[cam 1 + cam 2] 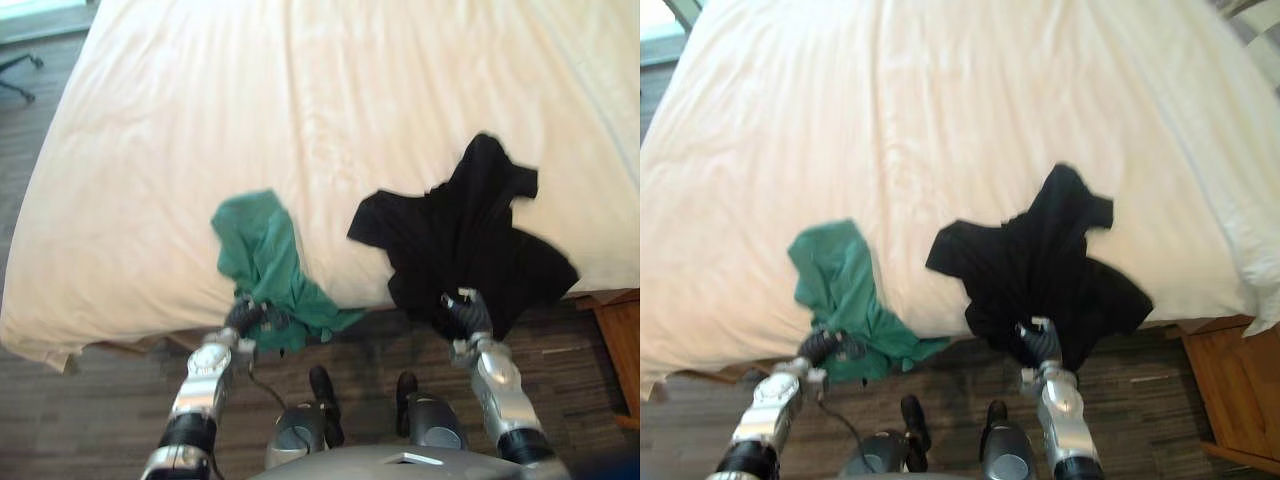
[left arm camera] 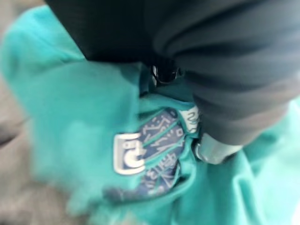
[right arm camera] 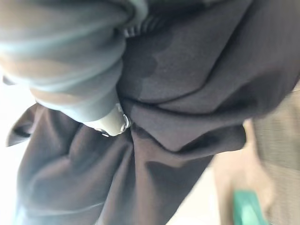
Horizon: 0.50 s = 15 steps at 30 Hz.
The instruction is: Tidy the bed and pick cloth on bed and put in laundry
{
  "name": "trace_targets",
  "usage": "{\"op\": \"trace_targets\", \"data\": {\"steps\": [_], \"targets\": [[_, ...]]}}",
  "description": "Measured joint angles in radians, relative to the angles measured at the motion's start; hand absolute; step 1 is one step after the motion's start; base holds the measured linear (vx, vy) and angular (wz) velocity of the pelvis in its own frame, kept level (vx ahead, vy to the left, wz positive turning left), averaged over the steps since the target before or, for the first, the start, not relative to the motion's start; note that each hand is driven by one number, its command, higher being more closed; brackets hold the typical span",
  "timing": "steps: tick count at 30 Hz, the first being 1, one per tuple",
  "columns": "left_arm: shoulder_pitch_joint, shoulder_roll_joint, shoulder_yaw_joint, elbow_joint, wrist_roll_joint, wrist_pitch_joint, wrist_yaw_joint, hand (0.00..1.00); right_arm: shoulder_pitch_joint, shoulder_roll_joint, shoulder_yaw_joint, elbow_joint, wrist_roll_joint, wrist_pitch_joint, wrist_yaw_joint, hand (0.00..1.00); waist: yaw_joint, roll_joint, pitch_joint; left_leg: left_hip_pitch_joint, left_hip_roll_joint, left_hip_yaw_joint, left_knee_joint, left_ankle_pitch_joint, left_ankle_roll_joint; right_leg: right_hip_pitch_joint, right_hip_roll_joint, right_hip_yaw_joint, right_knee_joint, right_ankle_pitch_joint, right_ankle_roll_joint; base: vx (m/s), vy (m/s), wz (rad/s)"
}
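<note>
Left eye view: the left hand (image 1: 248, 318) is at the near edge of the bed (image 1: 300, 100), fingers curled into the lower end of the green cloth (image 1: 262, 245). The cloth's long axis runs straight away from the hand onto the sheet, and its lower end hangs over the edge toward the floor (image 1: 100, 410). The right hand (image 1: 468, 314) is closed on the hem of the black cloth (image 1: 460, 235), which extends away from the hand with its sleeves spread to both sides.

Right eye view: a strip of sheet separates the two cloths. A wide area of sheet lies beyond both hands. A wooden stand (image 1: 1230, 400) sits to the outer side of the right hand, near the bed corner.

Left wrist view: green fabric bunches against the hand, with a printed label (image 2: 150, 157) just past it.

Right wrist view: black folds converge at the hand.
</note>
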Motion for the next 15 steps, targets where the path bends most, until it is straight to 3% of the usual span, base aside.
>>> {"op": "trace_targets", "data": {"steps": [5, 7, 12, 15], "targets": [[0.123, -0.058, 0.004, 0.053, -0.083, -0.036, -0.085, 1.00, 0.101, 0.009, -0.005, 0.045, 0.067, -0.054, 0.125, 1.00, 0.003, -0.005, -0.066, 0.079, -0.005, 0.009, -0.032, -0.006, -0.009, 0.096, 0.005, -0.006, -0.064, 0.010, 0.010, 0.07, 0.028, -0.03], [0.137, -0.059, 0.020, 0.053, -0.171, -0.061, -0.116, 1.00, 0.122, 0.029, -0.027, 0.046, 0.108, -0.079, 0.195, 1.00, 0.003, 0.000, -0.072, 0.102, -0.007, -0.001, -0.036, -0.006, -0.009, 0.132, 0.004, -0.019, -0.079, 0.013, 0.012, 0.01, 0.001, 0.13], [0.144, -0.099, 0.082, 0.028, -0.318, -0.079, -0.099, 1.00, 0.170, 0.033, -0.058, 0.046, 0.166, -0.065, 0.347, 1.00, 0.001, 0.022, -0.091, 0.122, -0.018, -0.062, -0.038, -0.006, -0.008, 0.197, -0.011, -0.089, -0.090, 0.003, 0.016, -0.02, -0.013, 0.36], [0.158, -0.113, 0.100, -0.009, -0.354, -0.079, -0.077, 1.00, 0.209, 0.041, -0.071, 0.041, 0.165, -0.042, 0.432, 1.00, 0.001, 0.011, -0.097, 0.128, -0.045, -0.129, -0.038, -0.002, -0.001, 0.208, -0.050, -0.150, -0.011, -0.053, 0.025, -0.03, -0.013, 0.61]]}}
